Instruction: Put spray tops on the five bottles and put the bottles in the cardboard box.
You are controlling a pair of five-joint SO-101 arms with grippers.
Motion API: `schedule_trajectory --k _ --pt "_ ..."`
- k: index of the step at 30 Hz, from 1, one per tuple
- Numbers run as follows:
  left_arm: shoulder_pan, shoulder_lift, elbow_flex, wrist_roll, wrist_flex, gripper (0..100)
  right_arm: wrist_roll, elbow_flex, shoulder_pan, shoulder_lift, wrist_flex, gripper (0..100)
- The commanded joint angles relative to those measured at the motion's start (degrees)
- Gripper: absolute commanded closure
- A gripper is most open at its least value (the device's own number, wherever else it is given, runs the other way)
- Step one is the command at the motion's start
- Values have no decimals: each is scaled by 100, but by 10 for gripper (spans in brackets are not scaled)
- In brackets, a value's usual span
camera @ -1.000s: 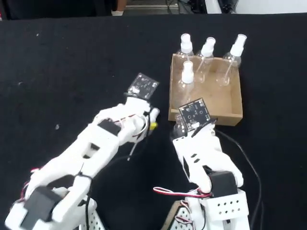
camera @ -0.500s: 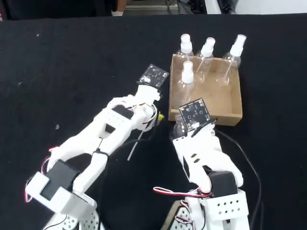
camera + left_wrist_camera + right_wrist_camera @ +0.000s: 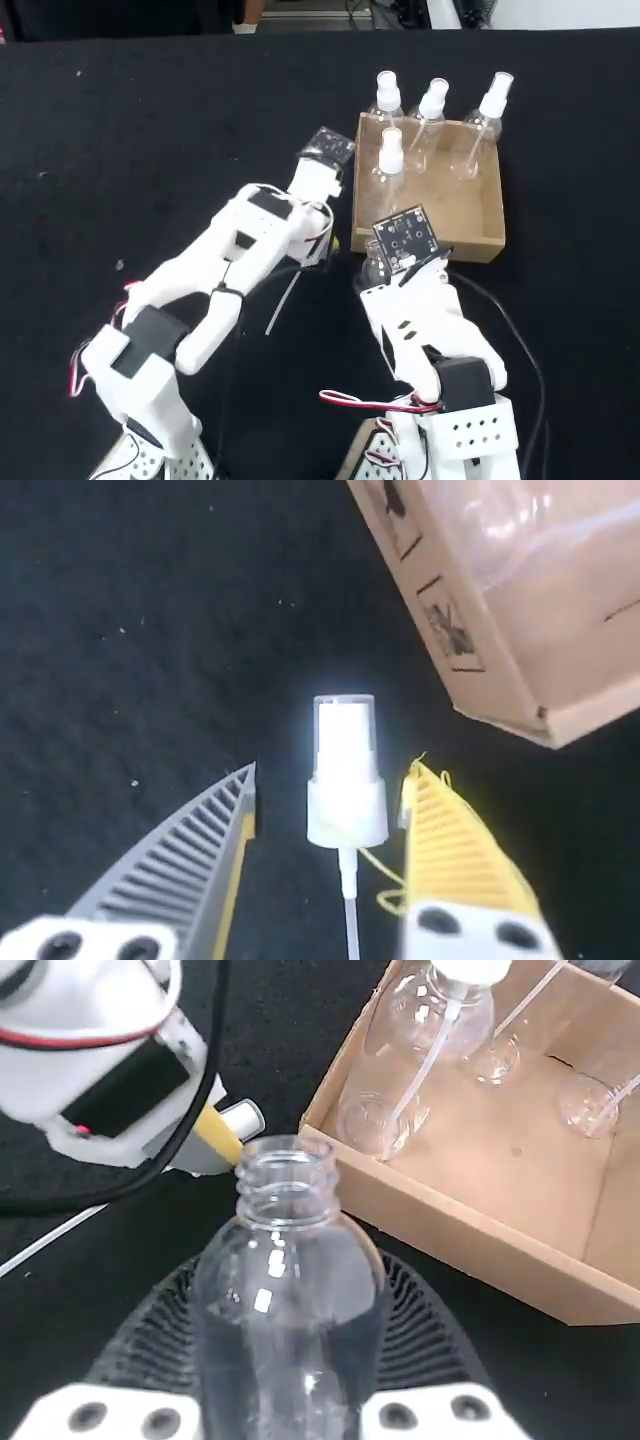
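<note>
Black table (image 3: 150, 120): left claw (image 3: 332, 772) is open around a spray top (image 3: 345, 740); right claw (image 3: 290, 1305) is closed around an uncapped bottle (image 3: 285, 1220).

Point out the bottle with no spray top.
The bottle in the right gripper, outside the cardboard box: bare neck; the four boxed bottles have tops.

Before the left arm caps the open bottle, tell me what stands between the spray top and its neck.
Nothing visible: the spray top is beside the open neck of the bottle; the cardboard box lies clear of that gap.
</note>
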Motion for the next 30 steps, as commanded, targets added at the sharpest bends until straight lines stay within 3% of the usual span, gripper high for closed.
schedule_trajectory --k 1,13,21,24,30 --pt "-13 158 -532 -53 211 770 -44 -48 97 -110 -123 988" --pt "-66 475 -567 -62 53 772 -18 48 97 -110 -158 988" --pt "-40 501 -497 -26 114 973 -9 57 97 -110 -158 988" --pt "-119 466 -514 -53 527 964 -9 66 97 -110 -158 988" --pt "-593 466 -963 -141 2154 970 -18 75 97 -119 -158 988"
